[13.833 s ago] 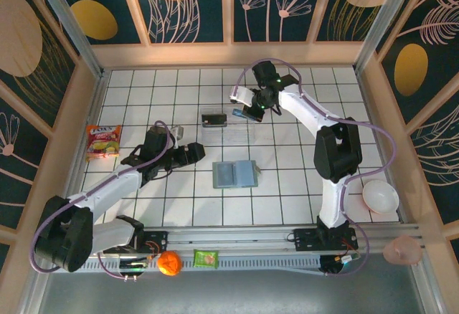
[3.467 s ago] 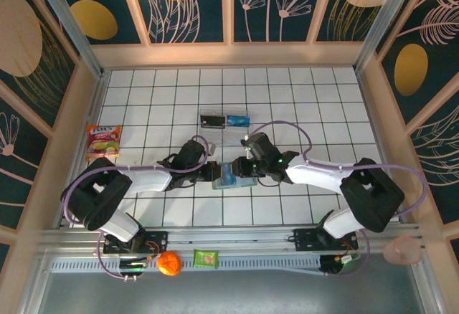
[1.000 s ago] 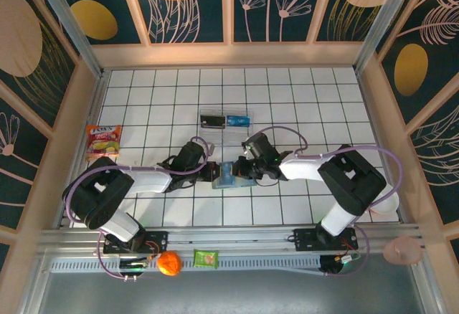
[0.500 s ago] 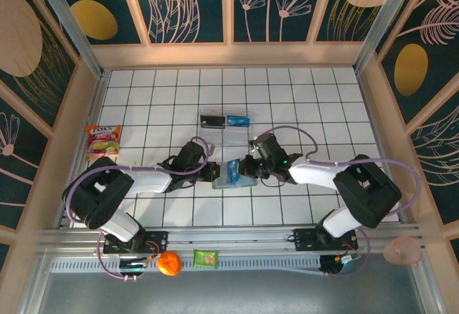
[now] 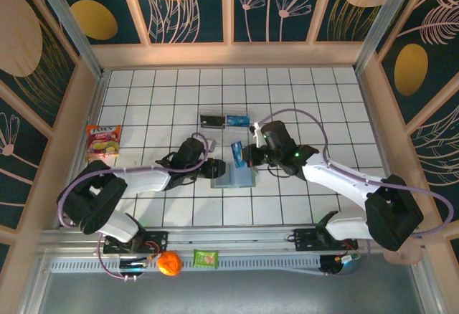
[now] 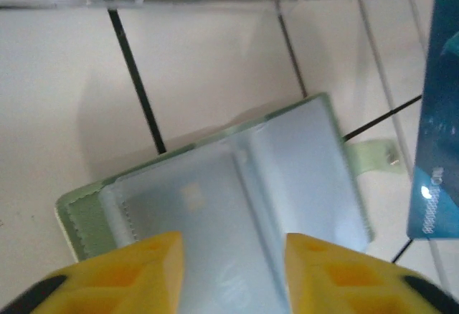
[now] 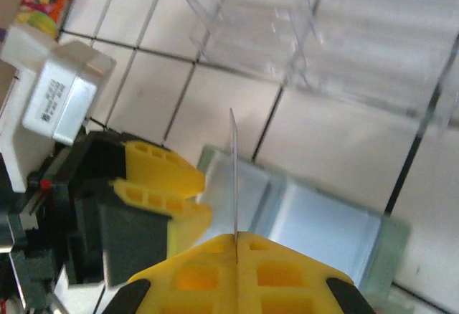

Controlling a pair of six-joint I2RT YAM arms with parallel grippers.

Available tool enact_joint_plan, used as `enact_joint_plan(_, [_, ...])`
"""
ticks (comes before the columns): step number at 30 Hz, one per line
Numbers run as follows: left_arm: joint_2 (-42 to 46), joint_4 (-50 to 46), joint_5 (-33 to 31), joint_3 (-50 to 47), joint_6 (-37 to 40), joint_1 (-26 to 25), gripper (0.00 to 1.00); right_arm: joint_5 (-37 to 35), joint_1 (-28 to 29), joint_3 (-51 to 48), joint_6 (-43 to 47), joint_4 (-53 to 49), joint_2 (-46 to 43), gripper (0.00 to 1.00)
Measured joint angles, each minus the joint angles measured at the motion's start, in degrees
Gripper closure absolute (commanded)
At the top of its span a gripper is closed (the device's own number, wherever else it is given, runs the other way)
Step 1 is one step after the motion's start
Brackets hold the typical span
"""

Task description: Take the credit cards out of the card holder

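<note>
Tabletop (image 5: 143, 99) is a white tile grid with walls on three sides. Left arm (image 5: 136, 179) comes in low from the left and right arm (image 5: 337, 174) from the right, and they meet mid-tabletop. Card holder (image 5: 233, 178) lies flat and unfolded between them, bluish-grey inside up with a grey-green edge showing round it. Its pocket slots are clear in the left wrist view (image 6: 237, 206). Clear tray (image 5: 226, 135) sits just beyond the holder and is not touching it. Snack packet (image 5: 102, 140) is at the far left edge, well apart from everything else. Left fingers (image 5: 210, 169) are part-open, tips spread over the holder's left end with nothing pinched between them. Right fingers (image 5: 247, 155) are closed on a blue credit card (image 5: 237, 154), held on edge above the holder's far side and out of the pockets. The right wrist view shows it edge-on as a thin line (image 7: 233, 178) rising from the closed tips, and the left wrist view shows it at the right border (image 6: 437, 113). Two more cards lie side by side in the tray: a dark card (image 5: 213, 121) and a second blue card (image 5: 237, 121). Orange (image 5: 169, 262) and green packet (image 5: 206, 258) sit on the front rail by the arm bases.
</note>
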State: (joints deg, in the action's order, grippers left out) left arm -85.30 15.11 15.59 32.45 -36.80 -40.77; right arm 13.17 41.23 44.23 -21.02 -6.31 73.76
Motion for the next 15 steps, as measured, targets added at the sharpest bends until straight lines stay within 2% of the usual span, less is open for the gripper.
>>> enact_joint_plan(3, [4.1, -0.9, -0.1, 0.4, -0.2, 0.0, 0.32, -2.8, 0.0, 3.9, 5.8, -1.3, 0.1, 1.00])
enact_joint_plan(4, [5.8, -1.2, -0.3, 0.4, -0.4, 0.0, 0.23, -3.7, 0.0, 5.1, 7.7, -1.5, 0.3, 1.00])
enact_joint_plan(5, [7.2, -1.4, -0.6, 0.4, -0.6, 0.0, 0.02, -4.7, 0.1, 6.4, 9.8, -1.7, 0.6, 1.00])
enact_joint_plan(11, [16.2, -2.9, -2.3, 0.0, -1.4, 0.5, 0.01, -10.3, 0.1, 15.5, 25.3, -5.0, 6.9, 1.00])
enact_joint_plan(15, [21.4, -5.6, -3.6, -1.2, -1.7, 2.6, 0.01, -11.7, 0.1, 23.5, 35.9, -10.9, 13.5, 1.00])
